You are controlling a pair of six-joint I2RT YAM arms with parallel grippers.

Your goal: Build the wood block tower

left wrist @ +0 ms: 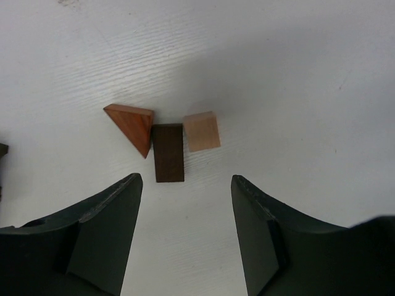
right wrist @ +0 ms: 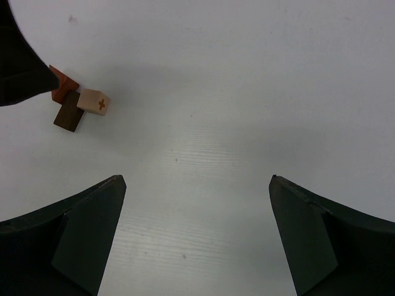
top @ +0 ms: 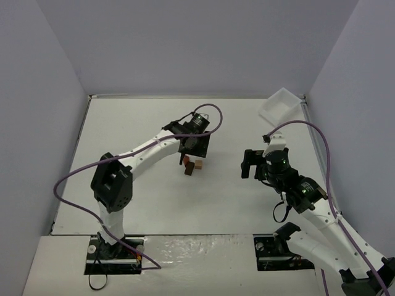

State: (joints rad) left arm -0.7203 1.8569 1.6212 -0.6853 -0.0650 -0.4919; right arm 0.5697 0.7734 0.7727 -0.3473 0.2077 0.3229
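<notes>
Three wood blocks lie together on the white table: a red-brown wedge [left wrist: 131, 126], a dark brown block [left wrist: 168, 152] and a pale cube [left wrist: 202, 131]. The cluster [top: 191, 165] sits just in front of my left gripper [top: 196, 148]. That gripper [left wrist: 185, 179] is open and empty, above and just short of the blocks. In the right wrist view the pale cube [right wrist: 94, 102] shows an orange printed mark, beside the dark block [right wrist: 68, 117] and the wedge [right wrist: 62, 83]. My right gripper [right wrist: 194, 179] is open and empty, to the right of the cluster [top: 249, 163].
A white plastic tray [top: 281, 105] leans at the back right corner. Grey walls enclose the table on three sides. The left gripper's body shows at the top left of the right wrist view [right wrist: 18, 68].
</notes>
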